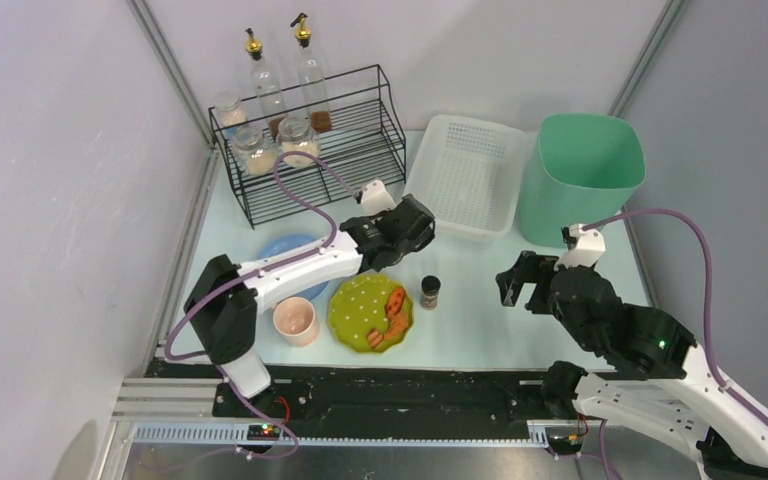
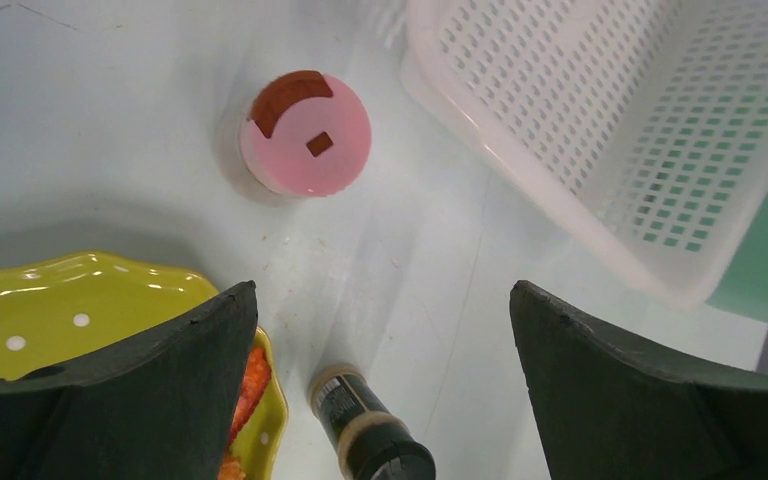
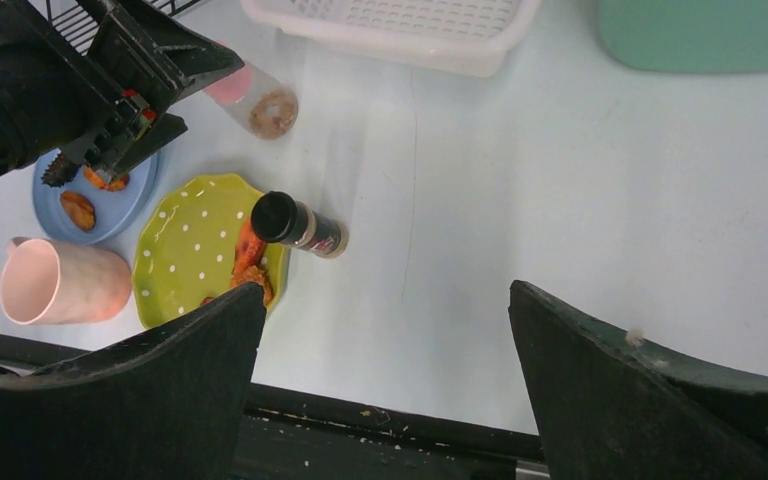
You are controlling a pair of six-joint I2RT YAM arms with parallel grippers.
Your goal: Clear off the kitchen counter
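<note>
The left end effector and the right end effector are hovering wide open and empty over the mint tabletop, probably because the spice bottle between them is awaiting pickup.

Kitchen counter: large flat rect. tabletop, pale mint-green, smooth, matte w/ faint sheen. Lies level, directly beneath left gripper and right gripper; both hang above it w/ jaws spread wide, nothing betw. them, no contact w/ surface. Extends ahead of both tools and sideways past each. Bare stretch betw. the two grippers. Few tiny dark specks on surface under left gripper (left wrist view). Edged on near side by black rail, seen just below right gripper's finger gap. Not yet cleared.
</note>
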